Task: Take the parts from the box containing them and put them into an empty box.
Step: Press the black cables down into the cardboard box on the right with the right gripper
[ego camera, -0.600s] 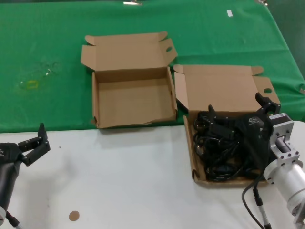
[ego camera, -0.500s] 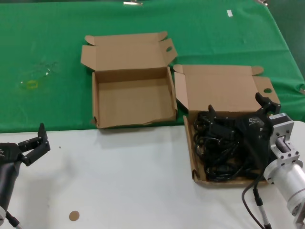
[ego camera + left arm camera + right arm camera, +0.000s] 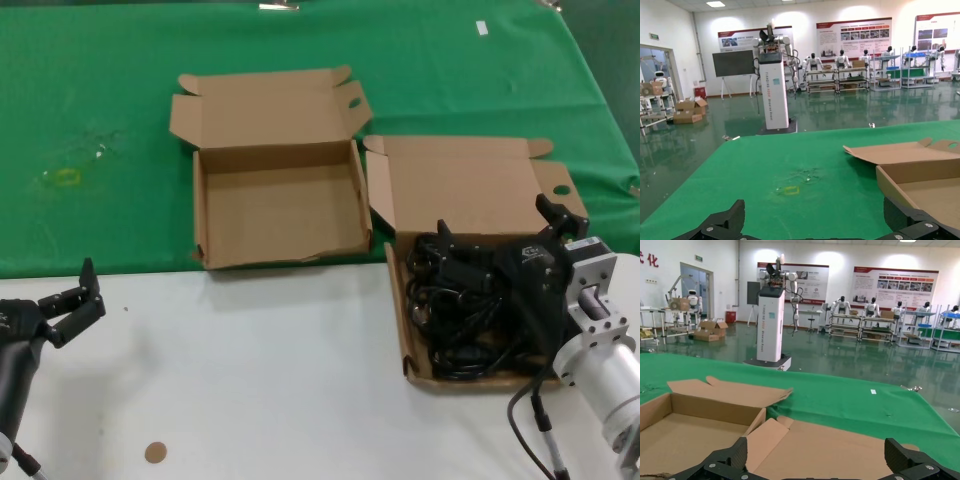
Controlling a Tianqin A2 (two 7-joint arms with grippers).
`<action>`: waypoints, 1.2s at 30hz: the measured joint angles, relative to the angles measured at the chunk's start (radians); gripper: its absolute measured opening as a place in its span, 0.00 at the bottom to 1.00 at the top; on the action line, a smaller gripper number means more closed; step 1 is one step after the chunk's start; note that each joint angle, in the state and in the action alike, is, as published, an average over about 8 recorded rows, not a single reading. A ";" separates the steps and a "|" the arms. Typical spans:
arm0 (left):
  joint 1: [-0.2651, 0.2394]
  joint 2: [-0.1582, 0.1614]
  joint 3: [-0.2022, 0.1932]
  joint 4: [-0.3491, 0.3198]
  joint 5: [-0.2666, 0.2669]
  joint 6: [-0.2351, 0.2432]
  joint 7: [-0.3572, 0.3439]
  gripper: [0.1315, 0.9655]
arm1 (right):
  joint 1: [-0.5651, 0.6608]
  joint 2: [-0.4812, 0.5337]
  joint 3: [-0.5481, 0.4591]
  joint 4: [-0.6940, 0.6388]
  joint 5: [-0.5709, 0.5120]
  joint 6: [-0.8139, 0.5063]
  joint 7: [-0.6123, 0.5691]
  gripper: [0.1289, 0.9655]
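Note:
The box containing the parts (image 3: 400, 330) stands at the right, with its broad lid (image 3: 460, 185) folded back and a tangle of black cables and adapters (image 3: 465, 310) inside. The empty box (image 3: 275, 215), with splayed lid ears, lies to its left on the green cloth. My right gripper (image 3: 495, 220) is open and hovers over the parts, at the back of that box, close to the lid (image 3: 840, 450). It holds nothing. My left gripper (image 3: 65, 300) is open and empty at the table's left front. The left wrist view shows the empty box (image 3: 920, 175) beyond the left gripper (image 3: 815, 222).
A green cloth (image 3: 120, 100) covers the back of the table and the front is white (image 3: 260, 380). A small brown disc (image 3: 154, 452) lies near the front left. A yellow mark (image 3: 62, 177) shows on the cloth at the left. My right arm's cable (image 3: 530, 420) hangs by the box.

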 joint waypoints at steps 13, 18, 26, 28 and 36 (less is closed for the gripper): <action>0.000 0.000 0.000 0.000 0.000 0.000 0.000 0.95 | 0.000 0.000 0.000 0.000 0.000 0.000 0.000 1.00; 0.000 0.000 0.000 0.000 0.000 0.000 0.000 0.87 | 0.000 0.000 0.000 0.000 0.000 0.000 0.000 1.00; 0.000 0.000 0.000 0.000 0.000 0.000 0.000 0.71 | 0.000 0.000 0.000 0.000 0.000 0.000 0.000 1.00; 0.000 0.000 0.000 0.000 0.000 0.000 0.000 0.65 | 0.000 0.000 0.000 0.000 0.000 0.000 0.000 1.00; 0.000 0.000 0.000 0.000 0.000 0.000 0.000 0.53 | 0.004 0.018 -0.024 0.004 0.007 0.033 0.004 1.00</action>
